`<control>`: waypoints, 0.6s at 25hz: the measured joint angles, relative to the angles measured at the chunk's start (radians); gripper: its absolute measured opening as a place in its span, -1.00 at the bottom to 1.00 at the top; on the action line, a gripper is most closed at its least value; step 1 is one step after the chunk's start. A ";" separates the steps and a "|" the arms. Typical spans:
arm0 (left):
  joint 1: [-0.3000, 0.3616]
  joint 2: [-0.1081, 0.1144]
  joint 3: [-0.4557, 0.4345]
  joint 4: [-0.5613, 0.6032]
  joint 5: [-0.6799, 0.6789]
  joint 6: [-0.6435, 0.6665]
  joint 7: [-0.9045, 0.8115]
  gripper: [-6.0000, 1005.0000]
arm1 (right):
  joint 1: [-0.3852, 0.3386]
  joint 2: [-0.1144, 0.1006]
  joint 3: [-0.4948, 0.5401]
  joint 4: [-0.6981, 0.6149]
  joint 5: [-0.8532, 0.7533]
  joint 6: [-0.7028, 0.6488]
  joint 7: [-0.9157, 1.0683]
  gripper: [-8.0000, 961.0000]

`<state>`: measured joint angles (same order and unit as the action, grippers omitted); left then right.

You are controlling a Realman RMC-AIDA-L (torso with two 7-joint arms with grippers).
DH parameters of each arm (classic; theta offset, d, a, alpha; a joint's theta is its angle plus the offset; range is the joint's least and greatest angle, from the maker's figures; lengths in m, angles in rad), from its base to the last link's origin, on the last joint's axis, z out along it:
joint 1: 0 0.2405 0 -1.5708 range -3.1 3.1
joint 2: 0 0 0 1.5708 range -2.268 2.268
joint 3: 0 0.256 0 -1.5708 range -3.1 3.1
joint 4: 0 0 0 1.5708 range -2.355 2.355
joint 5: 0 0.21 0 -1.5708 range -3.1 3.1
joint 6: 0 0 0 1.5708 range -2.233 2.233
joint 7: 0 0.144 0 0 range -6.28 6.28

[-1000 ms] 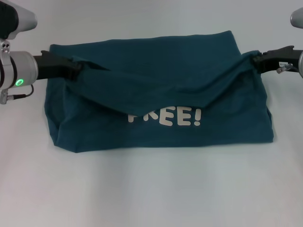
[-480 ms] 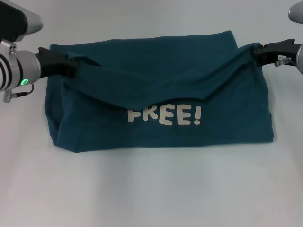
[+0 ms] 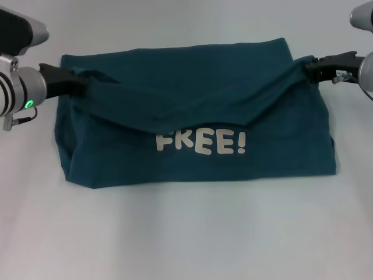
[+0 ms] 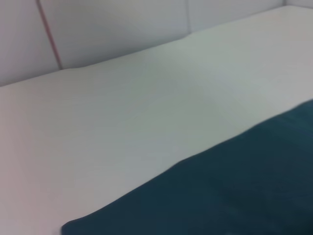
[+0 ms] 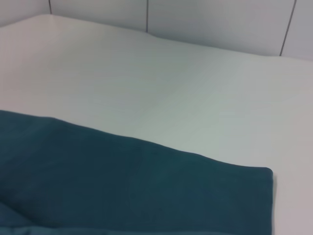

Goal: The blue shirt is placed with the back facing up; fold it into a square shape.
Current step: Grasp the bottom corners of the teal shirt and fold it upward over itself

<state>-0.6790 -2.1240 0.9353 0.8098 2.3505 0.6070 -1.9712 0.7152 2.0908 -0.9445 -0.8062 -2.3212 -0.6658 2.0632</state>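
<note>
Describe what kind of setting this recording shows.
Probably a lab or test bench, not a home: a plain white table, pale panelled walls behind, and only the blue shirt held between the left gripper and right gripper.

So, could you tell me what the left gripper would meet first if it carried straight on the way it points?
The blue shirt: the left gripper already grips its raised edge, pointing across toward the right gripper.

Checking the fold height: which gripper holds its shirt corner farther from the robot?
The right gripper, at the blue shirt's right edge. It sits farther back on the table than the left gripper, whose corner hangs nearer the white "FREE!" print.
</note>
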 joint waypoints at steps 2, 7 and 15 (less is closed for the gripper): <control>0.000 -0.001 -0.003 -0.008 0.005 -0.018 -0.012 -0.81 | 0.011 0.000 0.000 0.008 -0.013 0.001 0.015 -0.74; -0.001 0.000 0.003 -0.014 0.007 -0.017 -0.012 -0.53 | 0.031 -0.001 0.000 0.019 -0.058 0.005 0.048 -0.44; -0.006 0.003 0.000 -0.012 0.005 0.001 -0.015 0.12 | 0.024 0.000 0.001 0.022 -0.064 0.007 0.062 0.01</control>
<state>-0.6846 -2.1210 0.9350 0.7980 2.3557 0.6080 -1.9859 0.7393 2.0909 -0.9433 -0.7845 -2.3856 -0.6589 2.1250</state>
